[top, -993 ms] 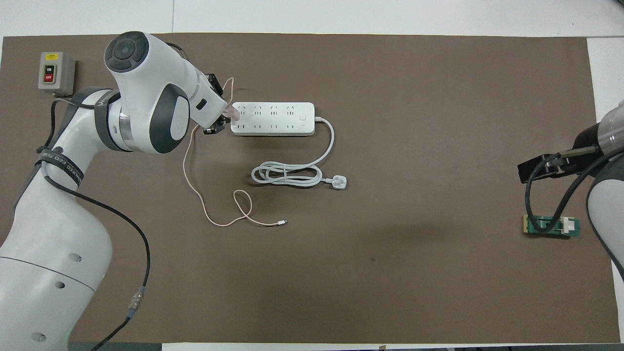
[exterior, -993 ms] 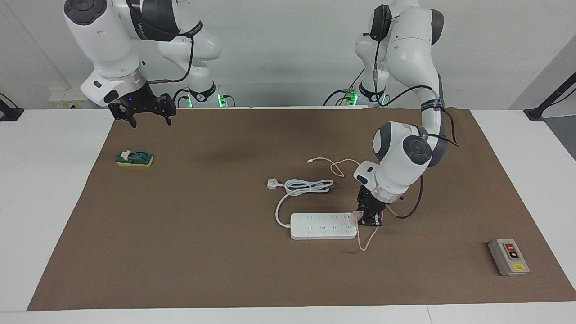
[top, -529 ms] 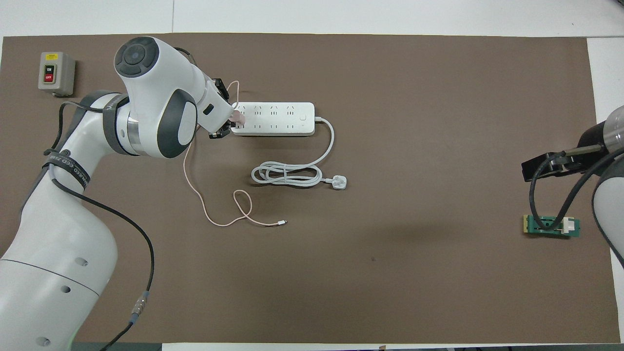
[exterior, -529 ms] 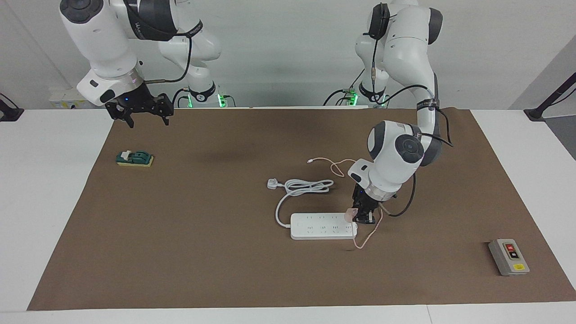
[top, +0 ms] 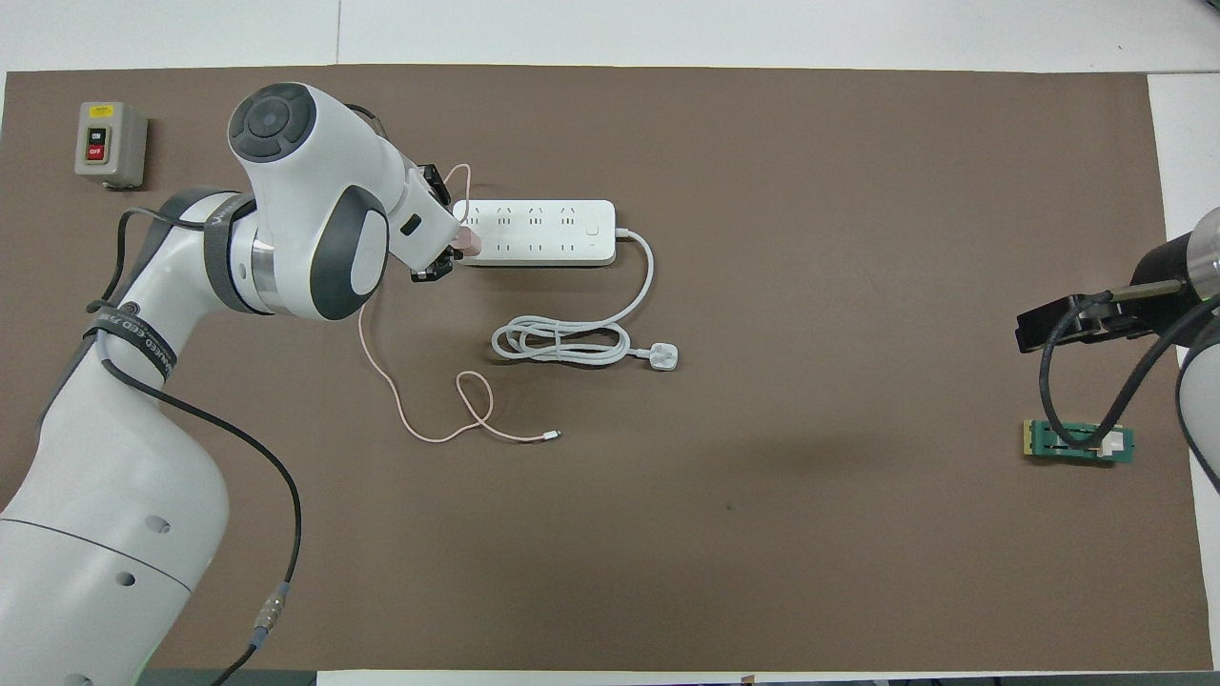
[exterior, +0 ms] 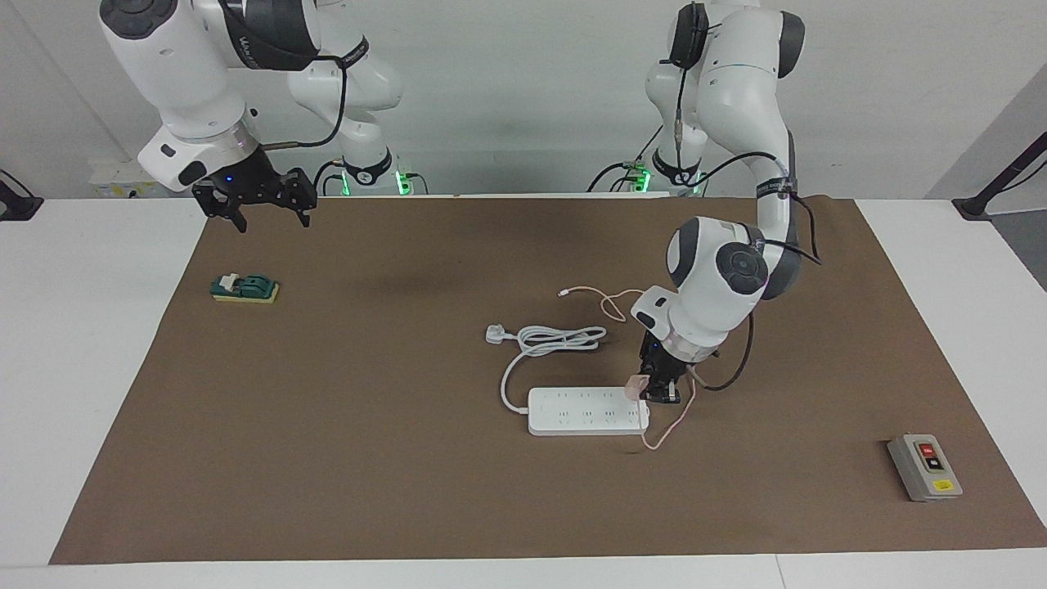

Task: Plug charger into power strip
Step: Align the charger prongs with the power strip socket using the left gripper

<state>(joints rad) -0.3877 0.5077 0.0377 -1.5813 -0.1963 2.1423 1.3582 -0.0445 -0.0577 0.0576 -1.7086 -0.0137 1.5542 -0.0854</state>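
The left gripper (exterior: 657,390) is clamped on the charger (exterior: 635,387), a small pale-pink cube, and holds it over the end of the power strip (exterior: 587,411) that lies toward the left arm's end of the table; whether the cube touches the sockets cannot be told. The charger's thin pink cable (top: 419,419) loops over the brown mat (top: 762,534), on the part nearer the robots than the strip, and the strip's coiled white cord and white plug (top: 661,357) lie there too — that patch is crowded. The mat between the strip and the right arm's end is bare, as is its band along the edge away from the robots. A grey switch box (top: 110,143) sits by a mat corner at the left arm's end. The right gripper (exterior: 260,202) waits in the air with jaws wide, over the mat's edge near a small green block (exterior: 245,288). White tabletop (exterior: 90,327) frames the mat; a plain pale wall (exterior: 523,82) stands above.
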